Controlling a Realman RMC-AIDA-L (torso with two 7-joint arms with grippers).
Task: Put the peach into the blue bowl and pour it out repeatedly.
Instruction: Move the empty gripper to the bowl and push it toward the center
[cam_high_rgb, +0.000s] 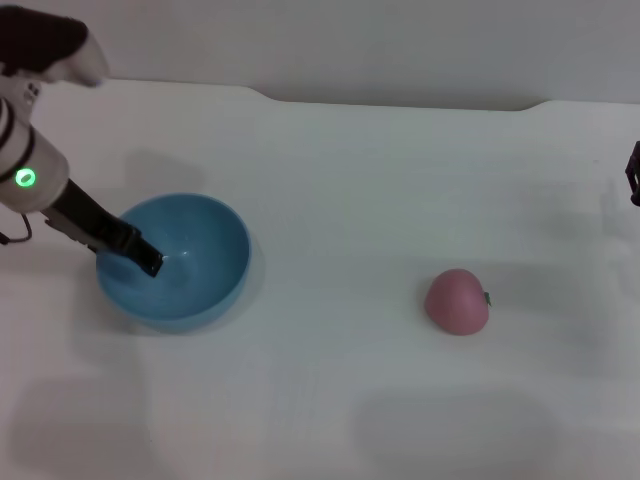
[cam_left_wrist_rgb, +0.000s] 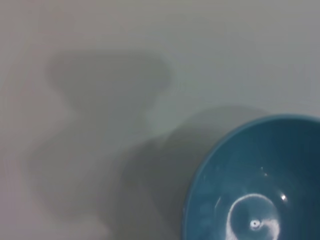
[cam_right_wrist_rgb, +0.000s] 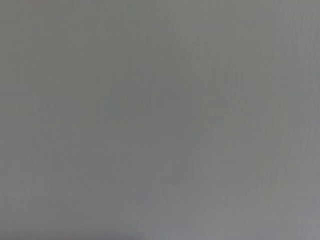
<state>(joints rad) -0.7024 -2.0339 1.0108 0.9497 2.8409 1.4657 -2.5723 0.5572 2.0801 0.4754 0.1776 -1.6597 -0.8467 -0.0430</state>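
The blue bowl (cam_high_rgb: 190, 270) stands upright and empty at the left of the white table; its inside also shows in the left wrist view (cam_left_wrist_rgb: 260, 190). My left gripper (cam_high_rgb: 143, 257) reaches over the bowl's left rim, with a dark finger inside the bowl, the jaws wide open. The pink peach (cam_high_rgb: 457, 300) lies on the table to the right of centre, well apart from the bowl, with its stem nub pointing right. Only a dark sliver of my right gripper (cam_high_rgb: 634, 180) shows at the right edge, far from the peach.
The white table (cam_high_rgb: 340, 180) ends at a back edge against a pale wall. The right wrist view holds only plain grey surface.
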